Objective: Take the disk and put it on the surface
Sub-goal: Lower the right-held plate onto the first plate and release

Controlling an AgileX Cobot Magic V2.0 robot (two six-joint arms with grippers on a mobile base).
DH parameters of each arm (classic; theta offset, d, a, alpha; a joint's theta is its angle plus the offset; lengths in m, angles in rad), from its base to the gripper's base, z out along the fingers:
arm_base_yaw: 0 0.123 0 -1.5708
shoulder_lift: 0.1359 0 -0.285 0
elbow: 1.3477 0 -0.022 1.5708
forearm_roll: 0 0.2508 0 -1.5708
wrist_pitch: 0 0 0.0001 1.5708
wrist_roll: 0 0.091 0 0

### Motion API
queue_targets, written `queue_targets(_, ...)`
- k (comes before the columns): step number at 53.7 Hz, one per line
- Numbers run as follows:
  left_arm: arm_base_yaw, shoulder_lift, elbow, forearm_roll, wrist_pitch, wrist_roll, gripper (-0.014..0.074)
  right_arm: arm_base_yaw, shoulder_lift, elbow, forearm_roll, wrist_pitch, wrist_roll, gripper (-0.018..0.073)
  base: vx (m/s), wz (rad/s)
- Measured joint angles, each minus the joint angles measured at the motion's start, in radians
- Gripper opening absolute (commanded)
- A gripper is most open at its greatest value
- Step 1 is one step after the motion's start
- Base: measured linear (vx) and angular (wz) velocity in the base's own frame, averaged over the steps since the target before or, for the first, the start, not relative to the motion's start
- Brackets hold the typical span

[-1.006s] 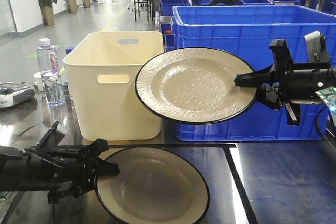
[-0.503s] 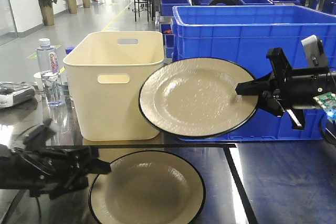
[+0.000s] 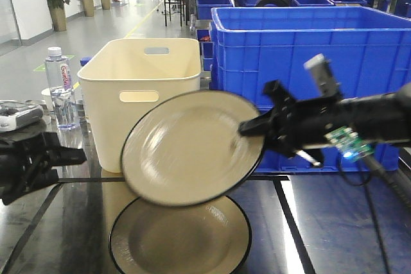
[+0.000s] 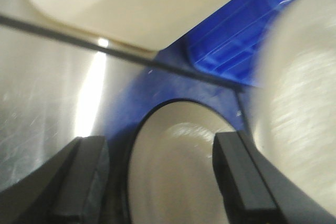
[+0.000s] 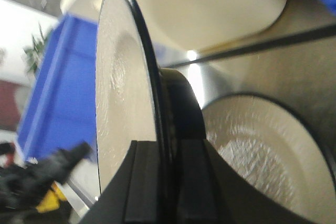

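The right gripper (image 3: 249,126) was clamped tight on the rim of a plate (image 3: 189,149), holding it steeply tilted in the air over the far side of a second plate (image 3: 180,239). That second plate lay flat on the tabletop (image 3: 334,222), close to its near edge and left of a black tape line (image 3: 292,222). The front view blurred the held plate. The right wrist view showed it sharply and edge-on (image 5: 121,103), its black rim pinched between the gripper's (image 5: 168,182) fingers, with the second plate (image 5: 262,156) lower down beyond it. Whether the two plates touched could not be told.

The left gripper (image 3: 64,157) hung near the tabletop's left edge, apart from both plates. Its own wrist view showed it (image 4: 160,182) spread wide and empty, with the second plate (image 4: 178,166) framed between its fingers. Toward the far edge stood a cream bin (image 3: 144,94) and a blue crate (image 3: 308,43); a water bottle (image 3: 59,88) stood left of the bin.
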Motion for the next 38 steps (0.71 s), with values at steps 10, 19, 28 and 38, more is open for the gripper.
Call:
queue_targets(10, 0.000, -0.053, 0.000, 0.000, -0.003, 0.000, 0.0540, 0.063, 0.058, 0.000, -0.083, -0.002, -0.009, 0.0003, 0.00, 0.00)
queue_targets(19, 0.000, -0.056, 0.000, 0.000, -0.004, 0.000, 0.0540, 0.089, 0.102, 0.000, -0.088, -0.004, -0.009, 0.0029, 0.00, 0.00)
queue_targets(28, 0.000, -0.056, 0.000, 0.000, -0.001, 0.000, 0.0540, 0.097, 0.143, 0.000, -0.112, 0.006, -0.009, 0.0114, 0.00, 0.00)
queue_targets(38, 0.000, -0.056, 0.000, 0.000, 0.000, 0.000, 0.0540, 0.100, 0.156, -0.002, -0.165, 0.006, -0.017, 0.0260, 0.00, 0.00)
